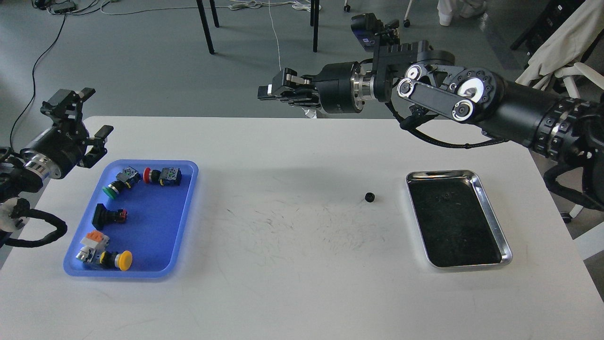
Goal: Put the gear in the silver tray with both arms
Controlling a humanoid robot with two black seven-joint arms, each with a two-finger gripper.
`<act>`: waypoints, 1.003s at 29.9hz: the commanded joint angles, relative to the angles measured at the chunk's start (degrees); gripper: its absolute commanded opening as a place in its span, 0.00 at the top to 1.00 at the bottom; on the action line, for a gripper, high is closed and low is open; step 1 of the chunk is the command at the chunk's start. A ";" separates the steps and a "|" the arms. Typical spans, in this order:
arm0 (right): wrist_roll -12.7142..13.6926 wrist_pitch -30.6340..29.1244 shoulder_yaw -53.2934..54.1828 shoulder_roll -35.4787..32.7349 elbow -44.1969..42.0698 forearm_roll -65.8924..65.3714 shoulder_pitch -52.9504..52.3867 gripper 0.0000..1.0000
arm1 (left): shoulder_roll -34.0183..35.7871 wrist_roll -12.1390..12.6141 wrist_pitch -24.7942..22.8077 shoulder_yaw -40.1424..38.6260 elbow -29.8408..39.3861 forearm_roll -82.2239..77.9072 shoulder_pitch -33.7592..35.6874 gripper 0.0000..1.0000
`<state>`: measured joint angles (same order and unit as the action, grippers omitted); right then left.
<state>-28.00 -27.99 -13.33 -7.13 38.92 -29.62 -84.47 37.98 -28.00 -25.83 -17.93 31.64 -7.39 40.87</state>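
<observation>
Resting on the white table (292, 283), the small black gear (370, 197) sits just left of the silver tray (490, 208), not touching its rim. Tray's dark bottom carries a tiny speck near the far end; can't tell what it is.

Right arm (472, 101) reaches in from the right edge, stretched high over the table's far side, w/ the right gripper (272, 90) pointing left, well above and well apart from the gear. Its fingers read as one dark block, so can't tell if they are parted or closed; nothing visible in its grip.

Left gripper (87, 113) hangs at the table's left edge, near the far-left corner of the blue tray (177, 226). Fingers are spread wide, nothing between them.

Blue tray, well apart from the gear on the opposite side of the table, holds several push-button switches: green button (112, 190), red button (148, 175) beside it, a black switch (106, 215) mid-tray, yellow button (123, 260) at the near end next to an orange-topped part (94, 240).

Faint dark scuffs mark the tabletop centre. Beyond the table: grey floor, cables, chair legs.
</observation>
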 commanded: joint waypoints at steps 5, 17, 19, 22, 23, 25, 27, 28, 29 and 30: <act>0.00 -0.01 6.56 -5.78 0.54 4.04 5.36 0.02 | -0.01 0.00 0.08 0.00 0.00 -0.08 0.00 0.02; 0.00 -0.01 4.20 -11.94 10.55 -4.72 3.79 0.18 | -0.88 0.00 0.60 0.00 -0.17 -0.17 0.00 0.02; 0.00 -0.01 1.31 -12.74 11.18 -12.79 2.38 0.48 | -1.50 0.00 0.34 0.00 -1.48 -0.17 0.00 0.02; 0.00 -0.01 -3.17 -13.35 13.01 -20.72 1.24 0.73 | -2.29 0.00 0.08 -0.09 -2.98 -0.35 0.08 0.02; 0.00 -0.01 -4.67 -13.96 14.76 -23.18 0.62 0.87 | -2.38 0.00 0.08 0.00 -2.99 -0.43 0.08 0.02; 0.00 -0.01 -6.52 -15.46 16.45 -25.74 -0.87 0.98 | -2.47 0.00 0.08 0.00 -2.99 -0.43 0.08 0.02; 0.00 -0.01 -7.76 -15.46 14.79 -26.98 -0.97 0.98 | -2.47 0.00 0.08 0.00 -3.07 -0.52 0.08 0.02; 0.00 -0.01 -8.11 -15.29 13.56 -27.16 -1.05 0.98 | -2.47 0.00 0.08 0.00 -3.07 -0.52 0.08 0.02; 0.00 -0.01 -8.11 -15.20 13.11 -26.90 -1.23 0.98 | -2.47 0.00 0.08 0.00 -2.99 -0.52 0.08 0.02; 0.00 -0.01 -8.11 -15.29 13.46 -26.63 -1.58 0.96 | -2.38 0.00 0.08 0.00 -2.99 -0.52 0.08 0.02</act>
<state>-28.01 -28.02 -20.89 -22.42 53.31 -56.17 -85.40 35.52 -28.00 -25.76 -17.95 28.60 -7.89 40.96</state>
